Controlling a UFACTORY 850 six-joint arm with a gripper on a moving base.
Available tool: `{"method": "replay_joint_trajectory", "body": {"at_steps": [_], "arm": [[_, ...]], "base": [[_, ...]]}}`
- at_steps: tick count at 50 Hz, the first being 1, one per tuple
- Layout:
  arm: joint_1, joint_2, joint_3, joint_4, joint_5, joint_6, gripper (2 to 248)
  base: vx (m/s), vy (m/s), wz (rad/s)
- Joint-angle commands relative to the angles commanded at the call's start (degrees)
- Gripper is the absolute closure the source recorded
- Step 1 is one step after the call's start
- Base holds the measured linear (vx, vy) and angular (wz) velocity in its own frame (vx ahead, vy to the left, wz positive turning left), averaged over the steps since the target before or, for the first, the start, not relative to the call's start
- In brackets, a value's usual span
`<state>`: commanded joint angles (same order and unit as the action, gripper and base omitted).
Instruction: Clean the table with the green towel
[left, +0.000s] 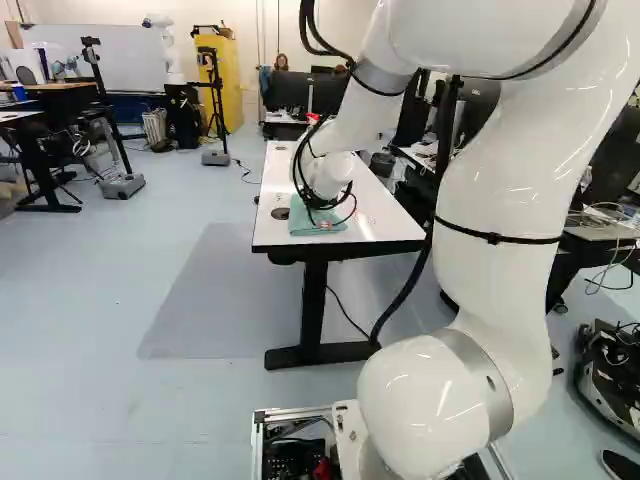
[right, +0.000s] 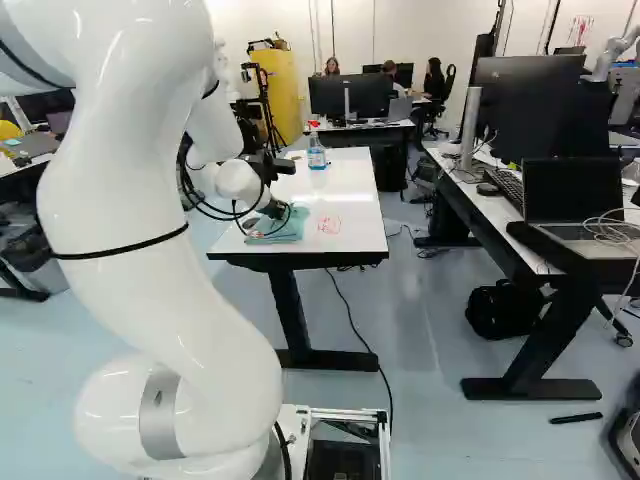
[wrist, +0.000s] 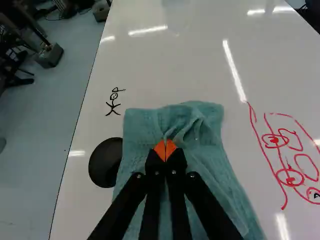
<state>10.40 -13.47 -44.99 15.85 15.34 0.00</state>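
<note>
Claw (wrist: 165, 150) closed up, orange pads (wrist: 170, 149) together at the tips, well inside the green towel's (wrist: 139, 131) outline. Cloth bunches into folds right at and just ahead of the tips, so reading it as pinched there; the thin bit between the pads is too small to see fully. Towel lies on the near end of the white table (wrist: 170, 70), mostly spread, part of it running back under the claw.

Key relation: towel's long axis runs roughly in line with the claw and along the table's length. Red marker drawing (wrist: 274, 140) is off to one side, just beside the towel: right of it in the right base view. Black writing (wrist: 115, 101) is on the opposite side, a bit ahead of the tips, near the towel's far corner. Black round cover (wrist: 102, 162) sits right by the towel edge on that same side, between towel and table edge.

Step looks like wiping, early on, since both sets of marks are there. Next move probably calls for a sideways drag across the red lines, cloth kept pressed flat; the black writing needs ahead and the other way. Risks: thin pinch slips, soft cloth trails or rolls up, edge snags on the cover. Spray bottle (right: 316, 155) stands upright farther along the table, well apart; only matters on a long stroke.
</note>
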Motion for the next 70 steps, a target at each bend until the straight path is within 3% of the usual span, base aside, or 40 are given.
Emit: {"method": "replay_joint_trajectory", "body": {"at_steps": [51,70], "arm": [[0.0,7.8,1.2,0.0,0.0,0.0,230],[0.6,4.5,-3.6,0.0,0.0,0.0,230]], "base": [[0.0,0.0,0.0],[0.0,0.0,0.0]]}}
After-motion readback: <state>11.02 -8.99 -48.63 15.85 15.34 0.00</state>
